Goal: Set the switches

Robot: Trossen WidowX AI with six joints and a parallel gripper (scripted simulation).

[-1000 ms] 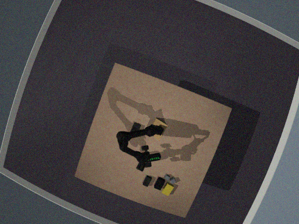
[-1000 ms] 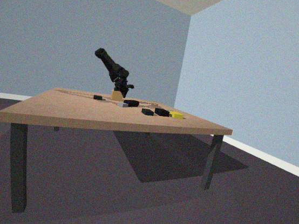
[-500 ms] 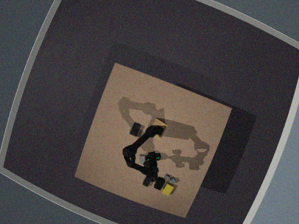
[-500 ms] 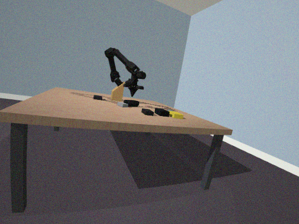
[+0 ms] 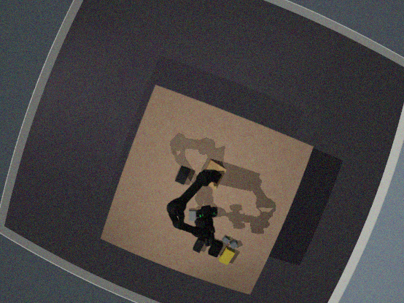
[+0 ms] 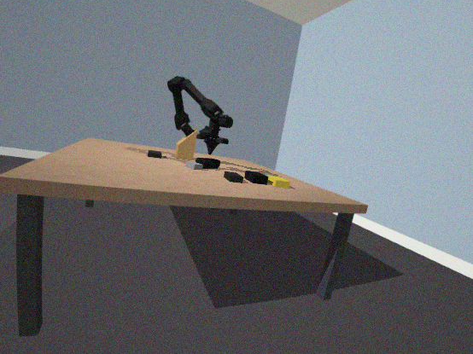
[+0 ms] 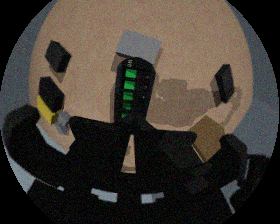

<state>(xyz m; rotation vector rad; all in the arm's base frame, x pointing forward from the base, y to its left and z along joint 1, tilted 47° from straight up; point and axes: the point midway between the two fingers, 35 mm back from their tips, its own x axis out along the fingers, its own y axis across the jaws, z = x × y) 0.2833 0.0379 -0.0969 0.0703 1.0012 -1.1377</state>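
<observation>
The dark controller unit (image 5: pixel 216 213) (image 6: pixel 207 163) (image 7: pixel 145 102) sits on the bench with its switch side up. In the wrist view a column of green switch ends shows on it, with white lettering at its far end. The nearer green ends look smaller and dimmer, and the exact rocker positions are too dark to tell. Its label is hidden underneath. My gripper (image 6: pixel 210 153) (image 7: pixel 134 115) is shut and empty, pointing down above the unit. In the wrist view its fingertips overlap the near end of the unit. In the top view the arm covers part of the unit.
A grey block (image 5: pixel 192 215) (image 6: pixel 195 165) (image 7: pixel 140 44) lies against the unit's far end. A tan block (image 6: pixel 186 147) (image 7: pixel 207 135) and a black block (image 5: pixel 184 174) (image 7: pixel 225 82) stand to one side. Two dark blocks (image 7: pixel 58 56) (image 7: pixel 51 93), a yellow block (image 5: pixel 227 256) and small grey parts (image 5: pixel 230 241) lie opposite.
</observation>
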